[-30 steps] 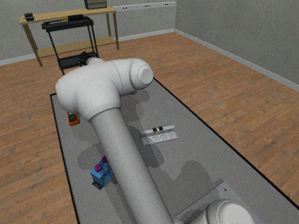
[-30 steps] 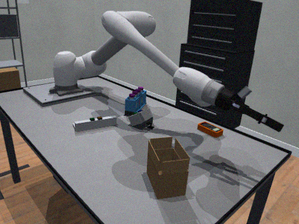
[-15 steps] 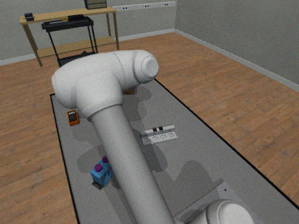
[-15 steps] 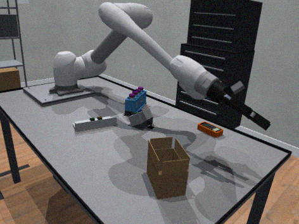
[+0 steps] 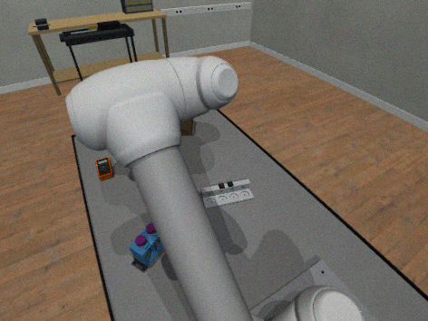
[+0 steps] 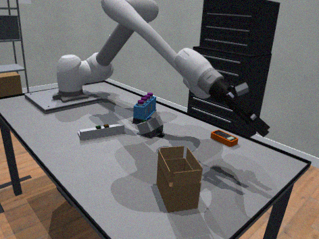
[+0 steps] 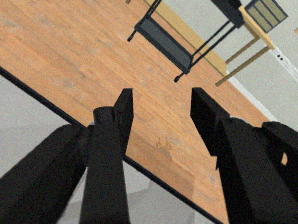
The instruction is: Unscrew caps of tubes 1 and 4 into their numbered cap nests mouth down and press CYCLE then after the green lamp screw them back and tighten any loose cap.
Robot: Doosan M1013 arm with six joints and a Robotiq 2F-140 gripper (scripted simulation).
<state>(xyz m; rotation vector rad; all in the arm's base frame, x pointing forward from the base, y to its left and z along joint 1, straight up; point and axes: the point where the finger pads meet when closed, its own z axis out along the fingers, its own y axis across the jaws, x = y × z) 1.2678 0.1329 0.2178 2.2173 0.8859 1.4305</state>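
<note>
The blue decapping station (image 5: 146, 252) (image 6: 144, 109) stands on the grey table, its tubes topped by purple caps (image 5: 141, 239) (image 6: 145, 98); the arm hides part of it in the top view. The white cap tray (image 5: 227, 195) (image 6: 101, 131) lies nearby and its round nests look empty. A grey key housing (image 6: 151, 126) sits in front of the station. My gripper (image 6: 263, 127) (image 7: 161, 102) is far from these, out past the table's far edge above the wood floor. Its fingers stand apart with nothing between them.
An open cardboard box (image 6: 179, 177) stands mid-table. An orange multimeter (image 5: 104, 168) (image 6: 224, 138) lies near the table edge. A black drawer cabinet (image 6: 236, 50) stands behind the gripper. A black cart (image 5: 97, 34) (image 7: 167, 42) and a wooden bench (image 5: 95, 20) stand by the wall.
</note>
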